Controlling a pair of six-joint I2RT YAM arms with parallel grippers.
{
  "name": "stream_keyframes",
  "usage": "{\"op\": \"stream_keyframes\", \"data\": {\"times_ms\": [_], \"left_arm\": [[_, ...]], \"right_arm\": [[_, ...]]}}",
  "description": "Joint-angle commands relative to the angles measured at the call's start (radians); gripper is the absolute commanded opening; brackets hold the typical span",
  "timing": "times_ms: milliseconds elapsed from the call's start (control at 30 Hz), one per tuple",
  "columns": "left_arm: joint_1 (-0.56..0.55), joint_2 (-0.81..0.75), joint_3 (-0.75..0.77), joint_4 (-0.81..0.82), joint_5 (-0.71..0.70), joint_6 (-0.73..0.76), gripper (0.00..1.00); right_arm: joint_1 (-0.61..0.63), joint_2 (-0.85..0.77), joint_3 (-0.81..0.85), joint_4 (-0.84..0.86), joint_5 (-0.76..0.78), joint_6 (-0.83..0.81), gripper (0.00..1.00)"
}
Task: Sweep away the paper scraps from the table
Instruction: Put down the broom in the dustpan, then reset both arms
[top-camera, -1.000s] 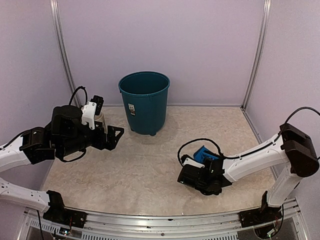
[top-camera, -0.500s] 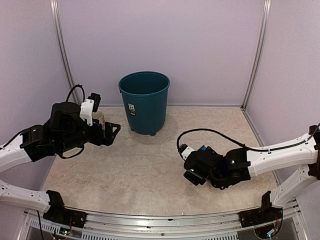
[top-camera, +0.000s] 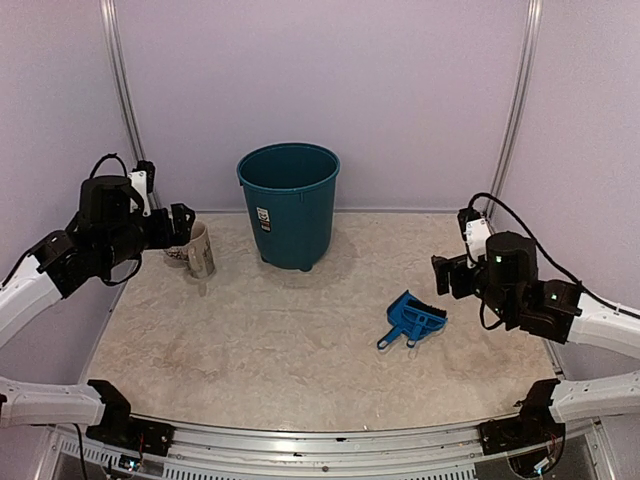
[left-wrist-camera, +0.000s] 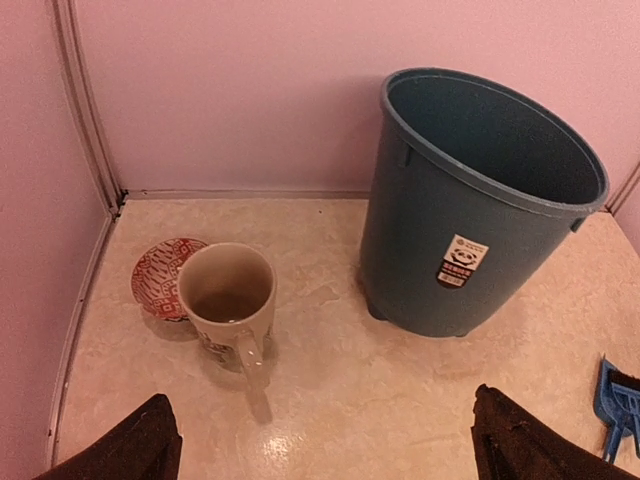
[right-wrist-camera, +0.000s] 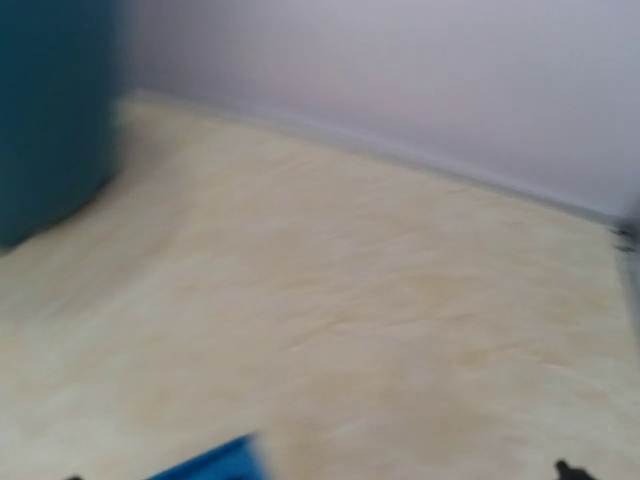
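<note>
Scraps: I see no paper scraps on the table (top-camera: 250, 345); the bottom of the bin (top-camera: 290, 205) is hidden.
Handling: I judge them light, soft and easily scattered, so better brushed than pinched.
Axis: I cannot tell; the dustpan (top-camera: 413, 319) handle points near-left.
Left gripper (left-wrist-camera: 325, 445): spread wide, empty.
Right gripper (top-camera: 442, 276): spread, empty, clear of the dustpan.

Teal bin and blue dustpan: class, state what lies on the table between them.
Nothing. In the top external view, the stretch of table between the teal bin and the blue dustpan is bare.
</note>
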Motion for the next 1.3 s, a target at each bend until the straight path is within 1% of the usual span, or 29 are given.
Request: {"op": "stream_keyframes", "data": {"times_ms": [0,133,233,300,400,467,600,633,667,733,800,833,867,900,933,967,1033,1067,1133,1167,1267], "left_arm": [[0.133,0.008,-0.051,0.131,0.041,0.049,0.99],[0.235,0.003,-0.188,0.312,0.058,0.069,0.99],[0.288,-0.005,-0.266,0.396,0.069,0.079,0.99],[0.306,-0.013,-0.299,0.427,0.038,0.092,0.99],[0.326,-0.033,-0.329,0.459,-0.023,0.09,0.99],[0.354,-0.064,-0.369,0.518,-0.032,0.111,0.99],[0.37,-0.108,-0.458,0.641,-0.024,0.171,0.99],[0.378,-0.106,-0.466,0.654,-0.013,0.175,0.99],[0.389,-0.099,-0.47,0.661,0.005,0.182,0.99],[0.413,-0.068,-0.475,0.675,0.049,0.193,0.99],[0.434,-0.038,-0.483,0.709,0.081,0.205,0.99],[0.446,-0.023,-0.495,0.736,0.099,0.207,0.99],[0.461,-0.008,-0.508,0.758,0.122,0.207,0.99],[0.478,0.006,-0.519,0.778,0.144,0.192,0.99],[0.498,0.019,-0.53,0.801,0.18,0.182,0.99],[0.526,0.032,-0.545,0.826,0.218,0.18,0.99],[0.561,0.052,-0.58,0.882,0.259,0.158,0.99],[0.58,0.059,-0.601,0.917,0.28,0.153,0.99],[0.616,0.082,-0.638,0.986,0.336,0.154,0.99],[0.632,0.093,-0.657,1.016,0.359,0.155,0.99],[0.648,0.159,-0.685,1.133,0.4,0.177,0.99]], "right_arm": [[-0.172,-0.103,-0.15,0.259,-0.039,-0.113,1.0],[-0.356,-0.12,-0.309,0.547,-0.112,-0.221,1.0],[-0.489,-0.061,-0.384,0.705,-0.178,-0.228,1.0],[-0.567,0.005,-0.415,0.798,-0.229,-0.212,1.0],[-0.615,0.151,-0.456,0.964,-0.252,-0.214,1.0],[-0.632,0.253,-0.466,1.077,-0.261,-0.232,1.0],[-0.664,0.461,-0.46,1.288,-0.302,-0.269,1.0],[-0.667,0.488,-0.446,1.307,-0.31,-0.285,1.0],[-0.673,0.502,-0.437,1.309,-0.347,-0.292,1.0],[-0.71,0.546,-0.441,1.378,-0.443,-0.265,1.0],[-0.737,0.603,-0.447,1.452,-0.464,-0.248,1.0],[-0.757,0.589,-0.448,1.415,-0.496,-0.213,1.0],[-0.777,0.601,-0.463,1.45,-0.538,-0.2,1.0],[-0.785,0.648,-0.479,1.56,-0.541,-0.204,1.0],[-0.784,0.649,-0.487,1.558,-0.537,-0.208,1.0],[-0.786,0.631,-0.48,1.495,-0.557,-0.201,1.0],[-0.786,0.65,-0.475,1.528,-0.559,-0.212,1.0],[-0.786,0.637,-0.468,1.487,-0.56,-0.204,1.0],[-0.788,0.65,-0.461,1.498,-0.56,-0.205,1.0],[-0.789,0.641,-0.46,1.477,-0.56,-0.199,1.0],[-0.789,0.645,-0.46,1.485,-0.559,-0.2,1.0]]}}
